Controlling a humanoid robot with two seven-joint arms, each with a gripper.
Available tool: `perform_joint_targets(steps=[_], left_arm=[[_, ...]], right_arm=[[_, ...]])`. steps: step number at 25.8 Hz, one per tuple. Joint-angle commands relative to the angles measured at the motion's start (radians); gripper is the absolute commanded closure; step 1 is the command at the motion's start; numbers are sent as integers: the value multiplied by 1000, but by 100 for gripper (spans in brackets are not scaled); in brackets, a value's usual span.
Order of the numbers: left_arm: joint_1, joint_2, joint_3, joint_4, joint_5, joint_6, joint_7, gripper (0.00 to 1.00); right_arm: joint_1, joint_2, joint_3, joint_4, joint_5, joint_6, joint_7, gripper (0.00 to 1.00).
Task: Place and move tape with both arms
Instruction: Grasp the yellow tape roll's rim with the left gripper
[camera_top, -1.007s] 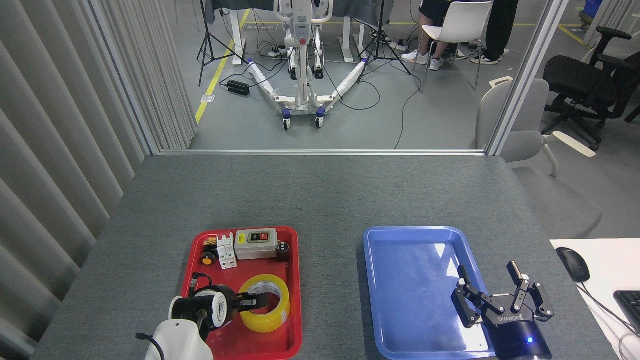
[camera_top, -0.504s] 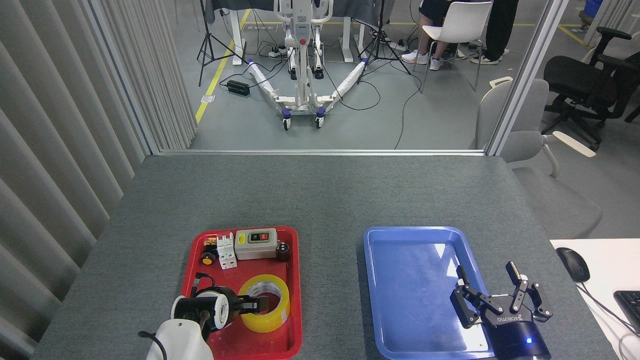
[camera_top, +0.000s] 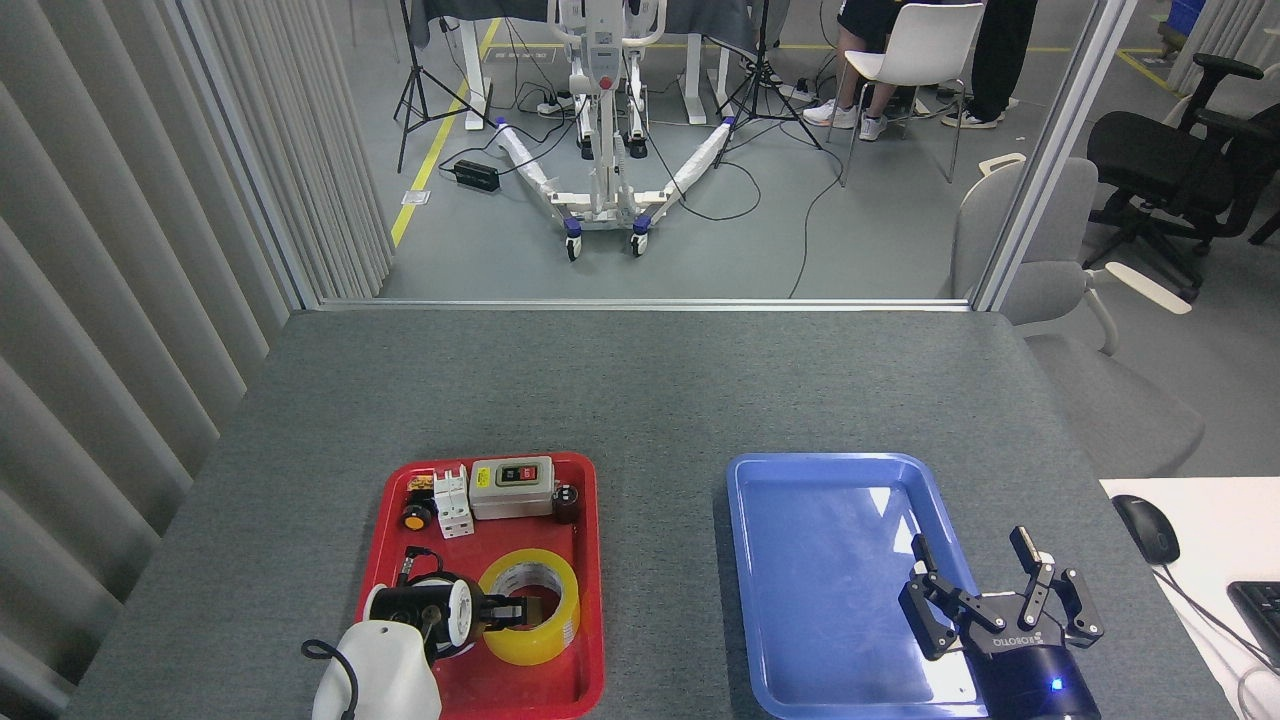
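**Q:** Where the wide roll of translucent yellow packing tape (camera_top: 533, 605) lies, what surrounds it?

**A:** It lies flat, core upward, in the near half of the shallow red plastic tray (camera_top: 590, 620), close to that tray's right wall. Its white inner core shows through the yellow winding.

**Q:** How does the left gripper (camera_top: 508, 610) stand against it?

**A:** Seen nearly end-on, the black gripper reaches rightward from its white wrist, with dark fingertips (camera_top: 515, 609) at the roll's left wall and over its hole. Whether they pinch the wall cannot be told from this view.

**Q:** What else does the red tray hold?

**A:** Along its far edge, from left: a small orange-capped button (camera_top: 414, 518), a white circuit breaker (camera_top: 452, 503), a grey switch box with a black and red face (camera_top: 511, 486), and a small dark cylinder (camera_top: 567, 503). All sit apart from the roll.

**Q:** And the right side?

**A:** A blue plastic tray (camera_top: 760, 560) rests on the grey felt-covered table (camera_top: 640, 390), well apart from the red tray. The right gripper (camera_top: 985, 575), black with a blue light, hangs over the blue tray's near right corner, fingers spread wide and holding nothing.
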Motion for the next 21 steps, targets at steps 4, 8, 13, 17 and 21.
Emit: perform_joint_targets(steps=[4, 8, 13, 17, 21], left_arm=[[-9, 1, -18, 16, 0, 34, 39, 1], [-9, 3, -19, 21, -5, 40, 78, 14], [-9, 6, -19, 21, -11, 40, 82, 23], [-9, 9, -19, 21, -32, 37, 93, 35], [-8, 21, -19, 20, -37, 27, 93, 50]], right_arm=[[4, 0, 2, -2, -6, 2, 7, 0], [7, -2, 5, -8, -11, 3, 7, 0], [11, -3, 8, -8, -14, 28, 16, 0], [17, -5, 12, -6, -11, 88, 17, 0], [11, -5, 44, -8, -4, 98, 16, 0]])
